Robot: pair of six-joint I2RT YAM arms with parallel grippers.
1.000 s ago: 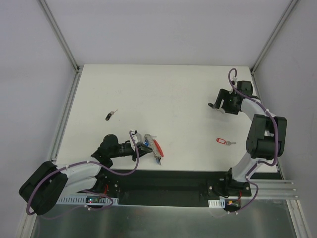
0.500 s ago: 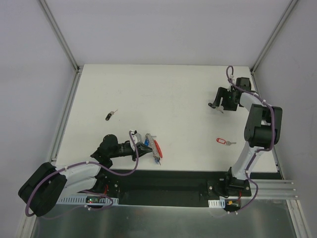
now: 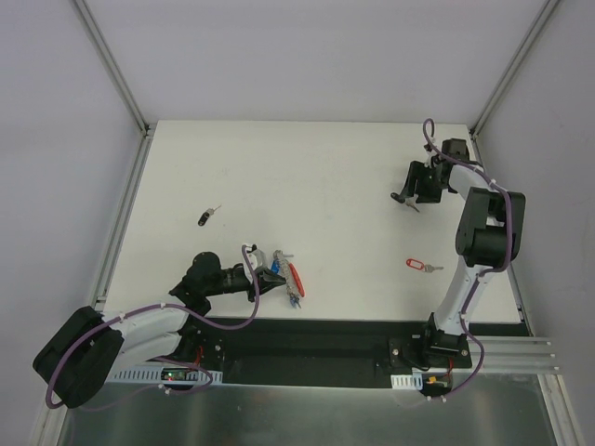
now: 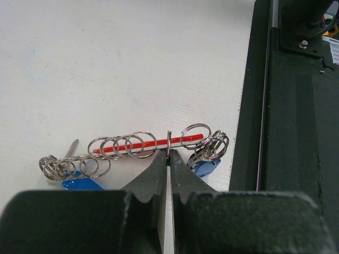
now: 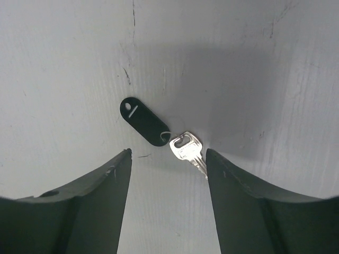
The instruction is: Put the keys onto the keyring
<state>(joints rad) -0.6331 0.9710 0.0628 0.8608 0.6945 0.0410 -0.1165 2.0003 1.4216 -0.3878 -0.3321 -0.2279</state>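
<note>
Far left of the white desk [image 3: 325, 167]: a small silver key with a black plastic head [image 3: 208, 216] lies loose, well apart from both arms. It is too small in the top view for any detail.

Near edge, left of centre: the left fingers [image 4: 160, 170] are clenched on the grey metal D-shaped keyring with a curved red band [image 4: 148, 146]. They pinch a thin ring, seen edge-on at the band's middle. Split rings [image 4: 119, 146] are strung along the band. The blue plastic tags [image 4: 79, 184] are partly hidden under the finger bodies. A white sticker [image 4: 333, 50] is cut off at the frame's right edge, and its print is too small to read.

Right of centre: a red oval tag with a silver key [image 3: 420, 267] lies alone.

Far right, toward the back: the right fingers [image 5: 114, 174] are released and stand either side of a second silver key [image 5: 186, 148]. A fine ring joins this key to a black oval plastic tag [image 5: 144, 120]. The tag bears a small white mark that is not legible. The blade tip is hidden behind one finger, and contact there cannot be told.
</note>
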